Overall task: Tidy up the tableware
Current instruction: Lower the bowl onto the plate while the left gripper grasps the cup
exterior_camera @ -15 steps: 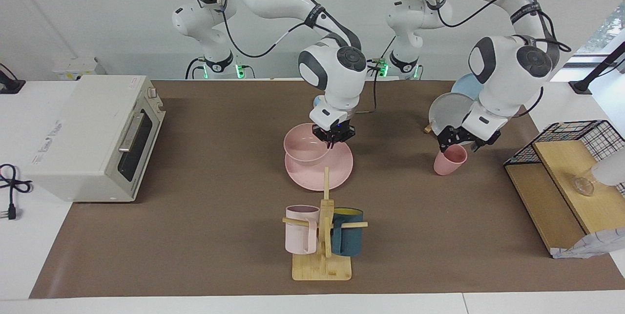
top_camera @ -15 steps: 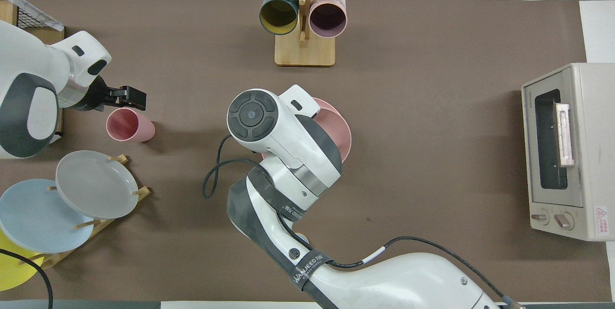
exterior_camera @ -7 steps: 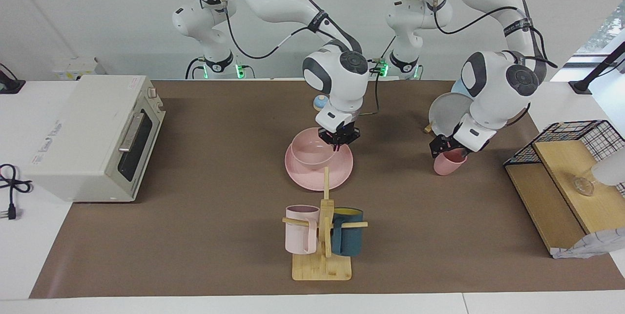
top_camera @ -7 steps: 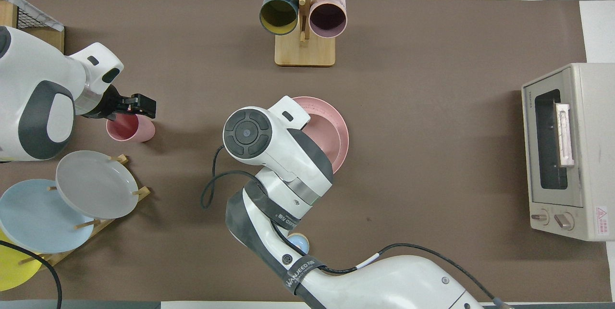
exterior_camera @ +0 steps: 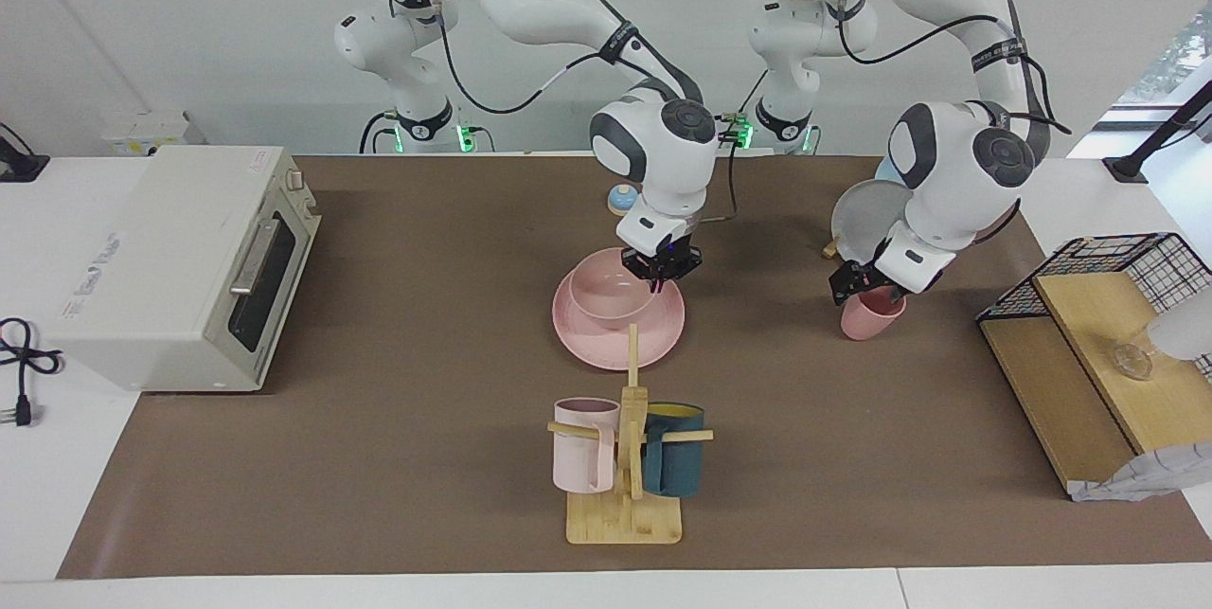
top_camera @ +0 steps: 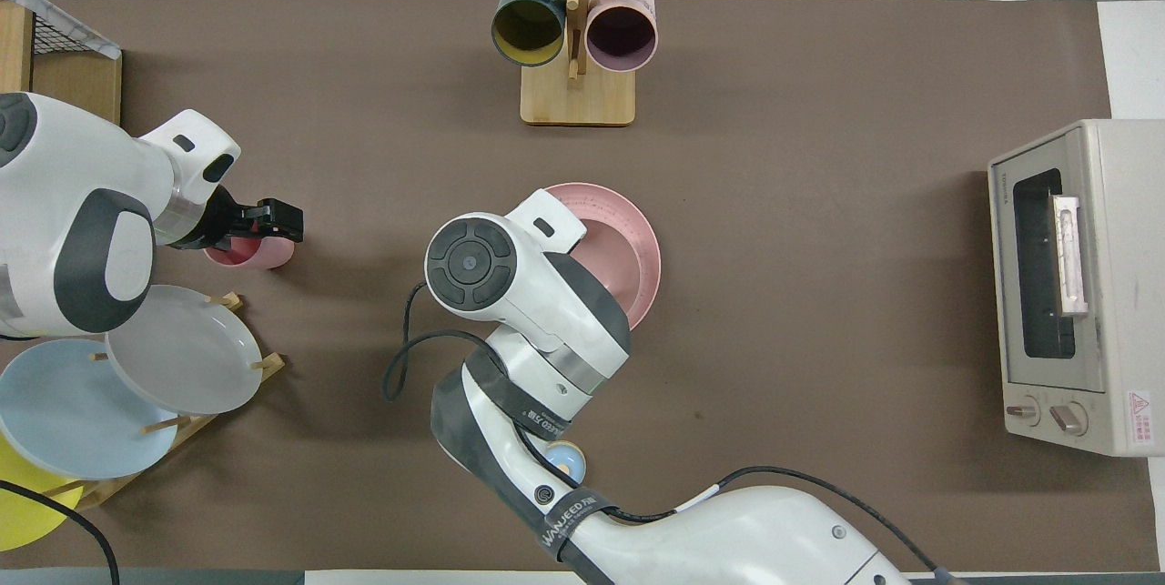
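The pink plate [exterior_camera: 606, 351] [top_camera: 647, 235] lies mid-table with the pink bowl [exterior_camera: 606, 298] [top_camera: 624, 265] resting in it. My right gripper [exterior_camera: 660, 276] is shut on the bowl's rim, on the side nearer the pink cup; in the overhead view the arm's own hand hides it. The pink cup [exterior_camera: 868, 320] [top_camera: 262, 254] stands upright toward the left arm's end, beside the plate rack. My left gripper [exterior_camera: 858, 291] [top_camera: 265, 221] is open and down at the cup's rim. Whether it touches the cup I cannot tell.
A wooden mug tree [exterior_camera: 625, 505] [top_camera: 576, 98] with a pale pink and a dark teal mug stands farther out than the plate. A toaster oven [exterior_camera: 189, 259] [top_camera: 1074, 285] sits at the right arm's end. A rack of grey, blue and yellow plates [top_camera: 173, 348] and a wire shelf [exterior_camera: 1098, 325] are at the left arm's end.
The right gripper has lowered the tilted bowl down onto the plate. The left gripper has come down from above the cup to its rim.
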